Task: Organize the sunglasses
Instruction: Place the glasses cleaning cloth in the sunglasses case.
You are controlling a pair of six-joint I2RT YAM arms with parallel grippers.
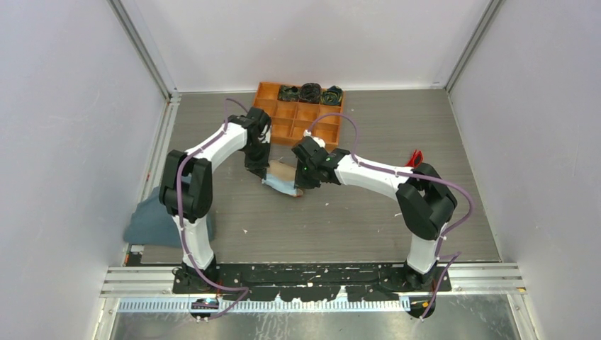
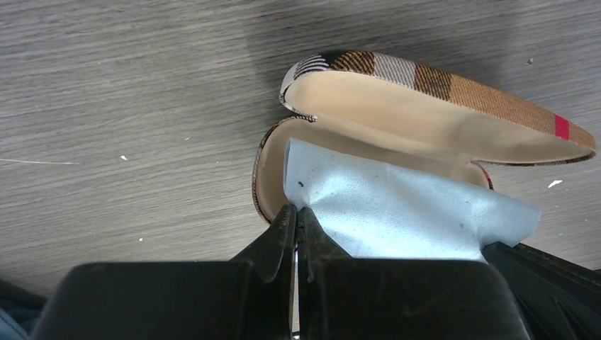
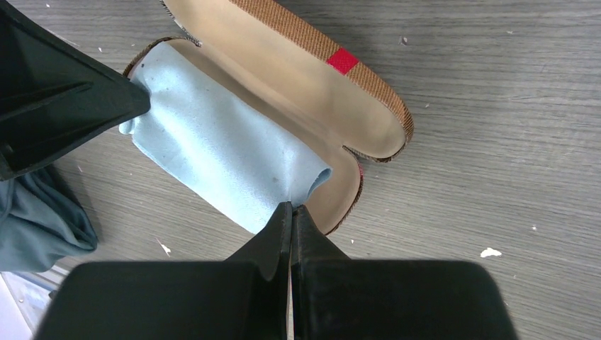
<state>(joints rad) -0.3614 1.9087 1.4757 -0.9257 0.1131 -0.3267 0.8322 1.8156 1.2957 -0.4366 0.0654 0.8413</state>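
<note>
Top external view: the plaid case (image 1: 282, 172) lies open near the middle of the grey worktop (image 1: 319, 234). Both arms bend in over it, the left from 9 o'clock and the right from 3 o'clock. The sunglasses (image 1: 416, 156) are outside the case, well apart from it at about 3 o'clock. Only a bit of bright red frame shows beyond the right arm (image 1: 383, 177), so how they lie cannot be told. At 12 o'clock of the case stands an orange tray (image 1: 283, 127) of square compartments, with dark bundles (image 1: 310, 93) in its three far ones. A grey-blue fabric heap (image 1: 152, 223) sits at 8 o'clock, at the worktop's left edge.

Left wrist view: a light blue cloth (image 2: 397, 212) is draped across the case's lower shell, its near edge spilling past the rim. The tan-lined lid stands tilted up at 12 o'clock. The left jaws are clenched on the cloth's corner at 6 o'clock of that view, their tips pressed together with no gap.

Right wrist view: the right jaws are likewise clenched, grasping the cloth's opposite corner, which puckers where they pinch it. The left jaws show as a black wedge at 10 o'clock, at the cloth's far end.
</note>
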